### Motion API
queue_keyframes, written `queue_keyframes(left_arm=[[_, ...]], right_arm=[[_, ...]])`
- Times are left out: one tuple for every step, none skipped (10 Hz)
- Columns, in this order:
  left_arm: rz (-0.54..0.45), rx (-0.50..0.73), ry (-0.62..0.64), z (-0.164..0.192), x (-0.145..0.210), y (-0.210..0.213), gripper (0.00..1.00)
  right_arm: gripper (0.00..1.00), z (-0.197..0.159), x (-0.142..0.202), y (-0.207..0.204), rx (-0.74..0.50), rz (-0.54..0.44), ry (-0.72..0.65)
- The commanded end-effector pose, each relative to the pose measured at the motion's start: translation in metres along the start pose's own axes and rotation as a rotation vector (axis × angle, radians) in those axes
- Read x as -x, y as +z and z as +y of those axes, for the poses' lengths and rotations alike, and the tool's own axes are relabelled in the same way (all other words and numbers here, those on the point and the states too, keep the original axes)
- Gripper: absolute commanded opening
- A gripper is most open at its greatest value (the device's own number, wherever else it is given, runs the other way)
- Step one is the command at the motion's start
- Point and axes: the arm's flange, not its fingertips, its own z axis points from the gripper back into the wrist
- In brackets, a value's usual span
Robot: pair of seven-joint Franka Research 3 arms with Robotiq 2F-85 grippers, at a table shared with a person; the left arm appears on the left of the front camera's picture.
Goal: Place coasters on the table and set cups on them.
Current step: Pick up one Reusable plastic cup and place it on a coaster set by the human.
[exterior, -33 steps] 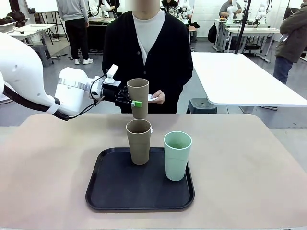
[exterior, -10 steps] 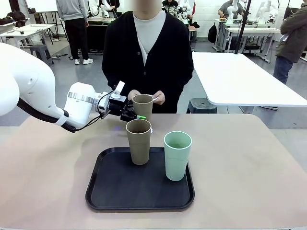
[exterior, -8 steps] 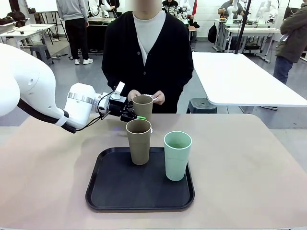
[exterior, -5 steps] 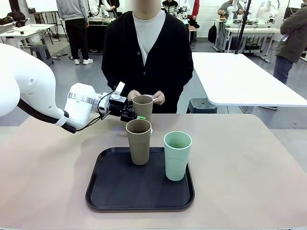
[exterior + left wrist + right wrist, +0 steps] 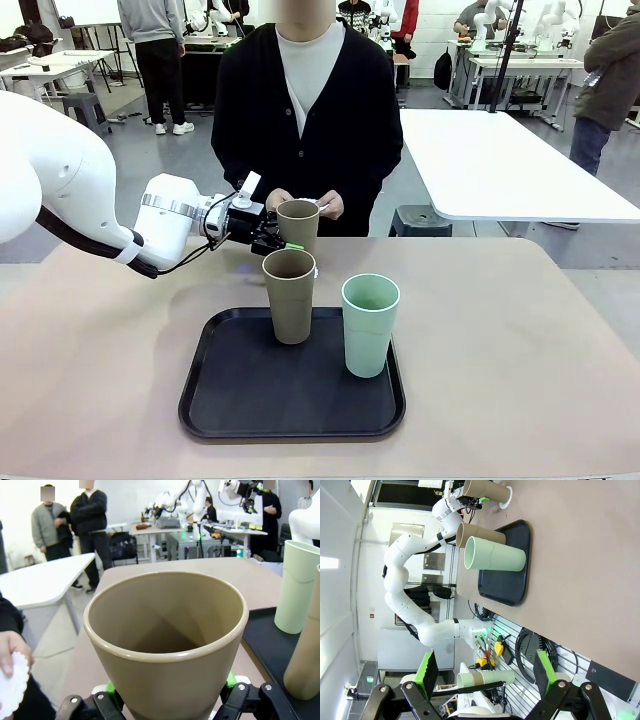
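Tan cup [image 5: 290,300] and mint cup [image 5: 370,325] block the middle tray [image 5: 240,400]; the table [image 5: 520,340] lies bare either side.

Left arm [image 5: 60,180] comes in from 9 o'clock, forearm about level, wrist aimed toward 3 o'clock. Left gripper [image 5: 290,240] is turned sideways, fingers clamped on a tan cup [image 5: 297,222]. Right gripper [image 5: 486,675] has jaws spread wide, nothing between, green pads [image 5: 427,672] facing inward.

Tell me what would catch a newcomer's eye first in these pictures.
The left claw is clamped on a tan cup at the far side of the table, with a white coaster in the person's hands behind it. Nearer, a black tray carries a second tan cup and a mint green cup.
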Motion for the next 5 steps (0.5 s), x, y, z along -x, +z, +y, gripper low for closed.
queue_keyframes(left_arm=[[0.016,0.019,0.004,-0.0043,-0.0022,0.0005,0.86],[0.018,0.017,0.003,-0.0038,-0.0027,0.0003,0.86],[0.015,0.016,0.005,-0.003,-0.0032,0.0003,1.0],[0.016,0.013,0.01,-0.0023,-0.0039,-0.0001,1.0],[0.023,0.008,0.013,-0.0017,-0.0044,0.0001,1.0]], right_arm=[[1.0,0.0008,-0.0017,0.0006,-0.023,-0.012,0.016],[1.0,0.0008,-0.0017,0.0006,-0.023,-0.012,0.016],[1.0,0.0008,-0.0017,0.0006,-0.023,-0.012,0.016],[1.0,0.0008,-0.0017,0.0006,-0.023,-0.012,0.016],[1.0,0.0008,-0.0017,0.0006,-0.023,-0.012,0.016]])
